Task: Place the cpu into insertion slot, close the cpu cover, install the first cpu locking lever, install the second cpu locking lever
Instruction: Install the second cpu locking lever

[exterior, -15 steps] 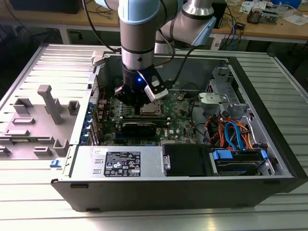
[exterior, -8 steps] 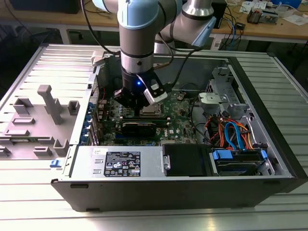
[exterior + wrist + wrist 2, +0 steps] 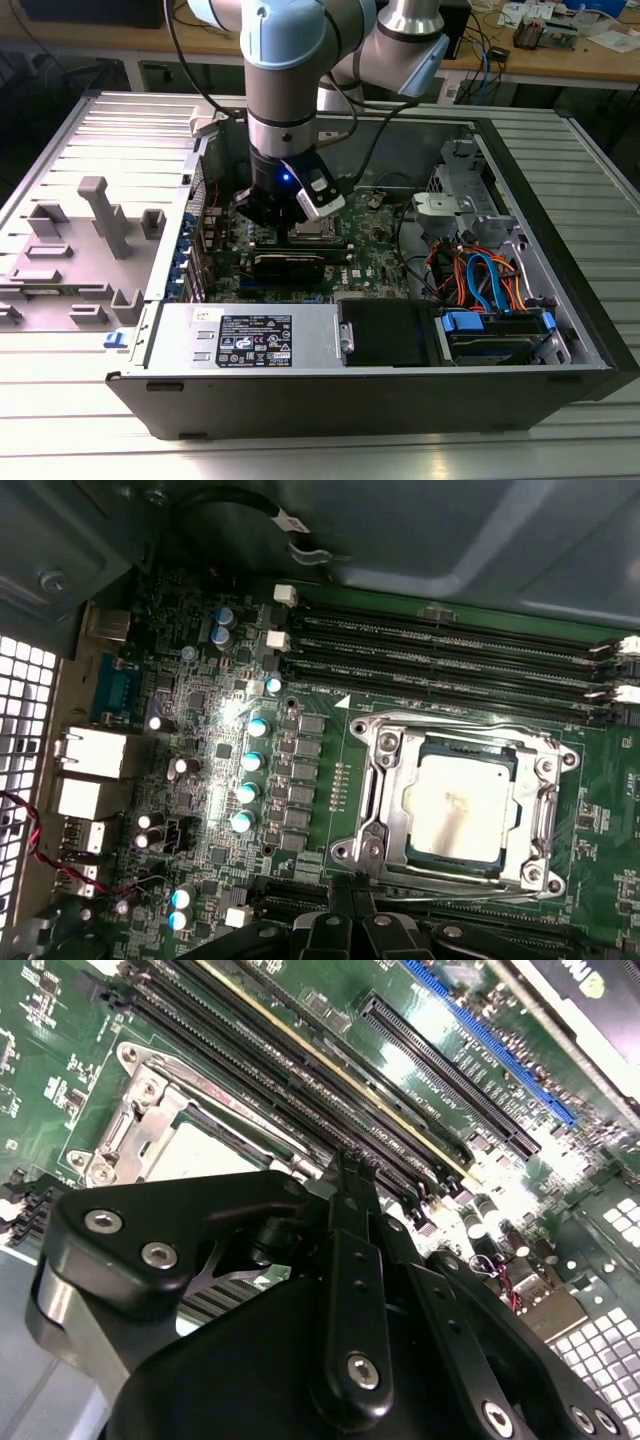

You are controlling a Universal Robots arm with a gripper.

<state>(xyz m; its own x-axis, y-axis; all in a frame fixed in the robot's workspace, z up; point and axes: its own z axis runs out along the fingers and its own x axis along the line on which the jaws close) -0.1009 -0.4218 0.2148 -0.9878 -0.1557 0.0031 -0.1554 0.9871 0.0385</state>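
The cpu [image 3: 462, 807] sits in the insertion slot [image 3: 377, 780] with the cpu cover [image 3: 545, 810] down around it (near the motherboard's [image 3: 330, 730] memory-slot edge). The gripper [image 3: 345, 1175], fingers together and empty, hovers just beside it.

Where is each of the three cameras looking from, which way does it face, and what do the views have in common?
Exterior view: off the arm, above the open computer case, looking down; the arm reaches inside it.
First wrist view: on the arm, facing the motherboard; cpu sits in the insertion slot, cpu cover down; gripper at the edge.
Second wrist view: on the arm, low and slanted along the gripper toward the memory slots.
Both wrist views share gripper, slot and cpu.
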